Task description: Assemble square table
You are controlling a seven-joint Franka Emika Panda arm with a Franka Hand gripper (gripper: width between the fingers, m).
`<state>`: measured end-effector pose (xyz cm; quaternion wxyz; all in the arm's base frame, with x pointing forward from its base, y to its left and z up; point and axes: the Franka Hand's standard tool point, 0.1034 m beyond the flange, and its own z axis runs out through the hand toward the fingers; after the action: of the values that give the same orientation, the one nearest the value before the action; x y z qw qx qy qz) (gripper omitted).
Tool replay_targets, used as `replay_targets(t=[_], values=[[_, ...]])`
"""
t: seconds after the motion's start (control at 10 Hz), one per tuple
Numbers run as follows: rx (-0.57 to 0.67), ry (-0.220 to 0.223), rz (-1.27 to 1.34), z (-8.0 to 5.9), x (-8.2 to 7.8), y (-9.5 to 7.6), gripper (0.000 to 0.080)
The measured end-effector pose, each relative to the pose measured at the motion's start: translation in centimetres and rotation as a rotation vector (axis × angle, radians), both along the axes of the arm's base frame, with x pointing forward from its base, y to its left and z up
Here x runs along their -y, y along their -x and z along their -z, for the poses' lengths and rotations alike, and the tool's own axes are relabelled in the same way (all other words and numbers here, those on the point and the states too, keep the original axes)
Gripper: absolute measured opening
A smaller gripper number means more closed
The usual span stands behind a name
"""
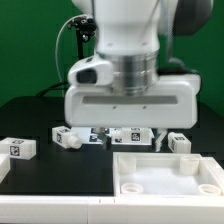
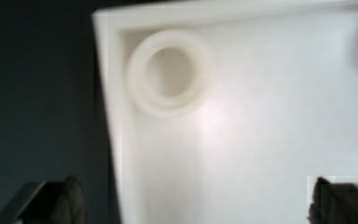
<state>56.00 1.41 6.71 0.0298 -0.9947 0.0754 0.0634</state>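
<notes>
Arm: the white Panda arm (image 1: 125,40) fills the middle of the exterior view, with its wrist pointed straight down over the black table (image 1: 45,185).
Gripper: the gripper (image 2: 197,205) is shown in the wrist view with its two dark fingers (image 2: 51,205) at opposite edges of the picture.
Jaws: released and spread wide. Nothing is grasped between them, and no contact with the white surface beneath can be made out.
Tabletop: the white square tabletop (image 1: 165,175) is laid flat on the table, rim upward, low on the exterior view's right and in front of the arm. It is cut off by the picture's edge.
Wrist view: a blurred corner area of the tabletop is seen beneath the fingers. One finger is placed over the dark table beyond the tabletop's straight edge, the other over the white.
Socket: a round corner socket (image 2: 167,70) stands up from the tabletop near that edge.
Legs: one tagged white leg (image 1: 18,148) is set well apart on the exterior view's left. A second leg (image 1: 68,137) lies nearer the arm, and a third leg (image 1: 178,143) lies just behind the tabletop.
Under the arm: more tagged white pieces (image 1: 128,137) are partly hidden, so what they are cannot be told.
</notes>
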Motion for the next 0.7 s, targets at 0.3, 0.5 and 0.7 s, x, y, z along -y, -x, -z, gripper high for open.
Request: replay_targets(t=[0.3, 0.5, 0.7], values=[[-0.026, -0.005, -0.019, -0.2, -1.3, 0.6, 0.0649], [-0.057, -0.007, -0.013, -0.2, -1.7, 1.1, 0.0649], [-0.192, -0.021, -0.028, -1.1, -6.1, 3.1, 0.0649]])
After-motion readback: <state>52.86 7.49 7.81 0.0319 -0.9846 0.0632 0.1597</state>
